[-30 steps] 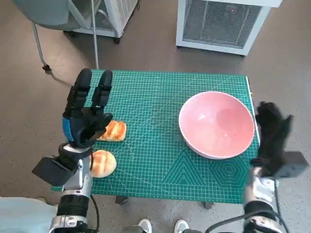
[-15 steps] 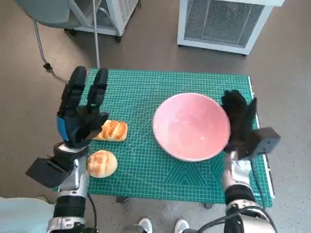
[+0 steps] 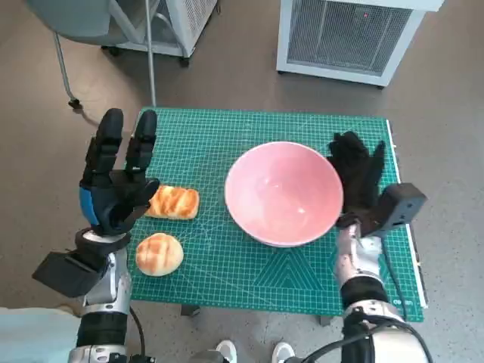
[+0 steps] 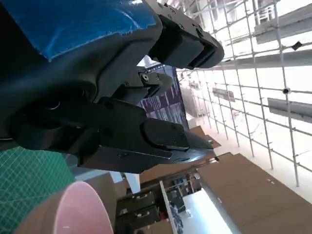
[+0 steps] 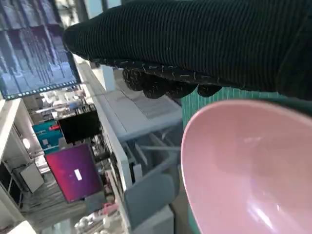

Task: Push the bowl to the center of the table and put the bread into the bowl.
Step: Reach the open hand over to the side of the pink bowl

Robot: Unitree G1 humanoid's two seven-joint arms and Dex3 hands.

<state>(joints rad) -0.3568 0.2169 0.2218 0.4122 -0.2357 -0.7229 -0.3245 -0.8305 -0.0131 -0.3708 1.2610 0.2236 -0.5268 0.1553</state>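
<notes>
The pink bowl (image 3: pixel 283 193) stands near the middle of the green mat (image 3: pixel 219 261); it also fills part of the right wrist view (image 5: pixel 248 170) and shows in the left wrist view (image 4: pixel 80 212). My gloved right hand (image 3: pixel 357 181) presses flat against the bowl's right rim, fingers extended. Two bread pieces lie at the mat's left: a golden ridged roll (image 3: pixel 173 203) and a round bun (image 3: pixel 159 253) nearer the front edge. My left hand (image 3: pixel 113 178) hovers over the mat's left edge beside the ridged roll, fingers spread, holding nothing.
A white slatted unit (image 3: pixel 348 34) stands on the floor behind the table. A chair with metal legs (image 3: pixel 68 45) is at the back left. Shoes of a person (image 3: pixel 249 352) show at the table's front edge.
My right hand has pushed the bowl leftward from the mat's right side toward its middle. The left hand has drifted slightly left and away from the ridged roll.
</notes>
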